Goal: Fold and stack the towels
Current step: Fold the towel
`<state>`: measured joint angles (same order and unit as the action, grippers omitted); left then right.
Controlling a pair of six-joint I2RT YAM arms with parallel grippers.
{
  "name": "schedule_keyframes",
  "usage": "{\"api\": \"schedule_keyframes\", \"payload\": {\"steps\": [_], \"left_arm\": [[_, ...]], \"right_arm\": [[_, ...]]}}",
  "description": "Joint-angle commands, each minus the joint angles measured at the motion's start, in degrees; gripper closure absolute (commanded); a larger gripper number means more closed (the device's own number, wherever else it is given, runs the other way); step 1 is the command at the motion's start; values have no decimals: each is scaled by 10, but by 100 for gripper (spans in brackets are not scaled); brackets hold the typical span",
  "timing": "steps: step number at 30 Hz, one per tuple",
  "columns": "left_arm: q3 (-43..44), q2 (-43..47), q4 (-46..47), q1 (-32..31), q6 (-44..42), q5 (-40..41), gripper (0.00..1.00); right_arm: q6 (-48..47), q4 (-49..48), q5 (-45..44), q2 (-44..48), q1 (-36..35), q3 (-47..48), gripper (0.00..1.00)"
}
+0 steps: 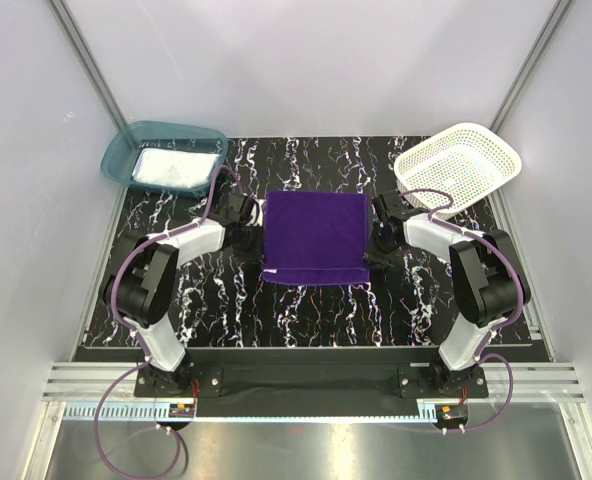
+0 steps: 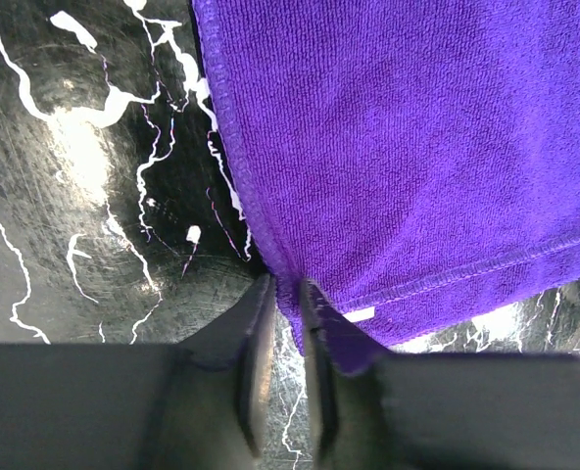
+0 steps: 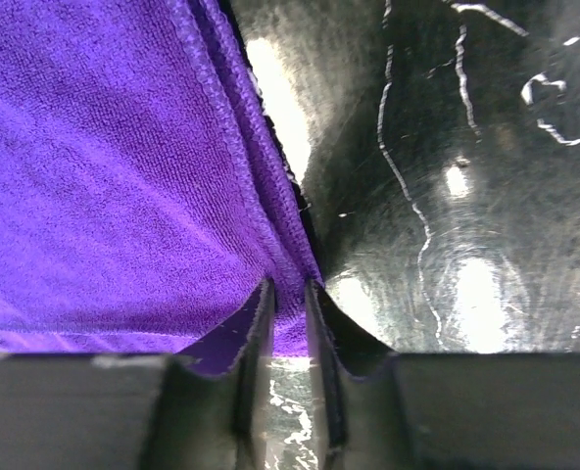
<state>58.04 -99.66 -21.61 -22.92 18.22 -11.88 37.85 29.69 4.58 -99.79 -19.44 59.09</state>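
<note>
left fingers (image 2: pixel 254 357), right fingers (image 3: pixel 254 343) narrow, apparently pinching opposite side edges of purple towel (image 1: pixel 314 238)

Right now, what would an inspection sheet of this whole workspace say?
Surface: black marbled table, glossy.
Job's things: purple towel spread at centre, looks doubled at its right edge; white towel in the teal bin; a third towel, nothing seen.
Clutter: white mesh basket, far right.
Grippers: left pincer and right pincer pinch the purple towel, one at each side.
Cables: purple cables loop along both arms.
Surroundings: white walls, metal frame posts.
</note>
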Motion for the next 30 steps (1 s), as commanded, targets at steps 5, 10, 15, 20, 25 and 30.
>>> {"api": "schedule_keyframes", "payload": {"steps": [5,10,15,20,25,30], "left_arm": [[21,-5,-2,-1,-4,8,100],[33,2,-18,-2,-8,14,100],[55,8,-48,-13,-20,28,100],[70,10,-63,-23,-24,33,100],[84,9,-90,-29,-27,61,100],[101,21,-111,-30,-28,44,100]], "right_arm": [[-2,16,-41,22,-3,14,84],[-14,18,-54,22,-3,16,94],[-22,30,-51,26,-4,33,82],[-30,40,-50,31,-4,47,92],[-42,51,-52,36,-5,54,91],[-60,73,-53,38,-5,73,100]]}}
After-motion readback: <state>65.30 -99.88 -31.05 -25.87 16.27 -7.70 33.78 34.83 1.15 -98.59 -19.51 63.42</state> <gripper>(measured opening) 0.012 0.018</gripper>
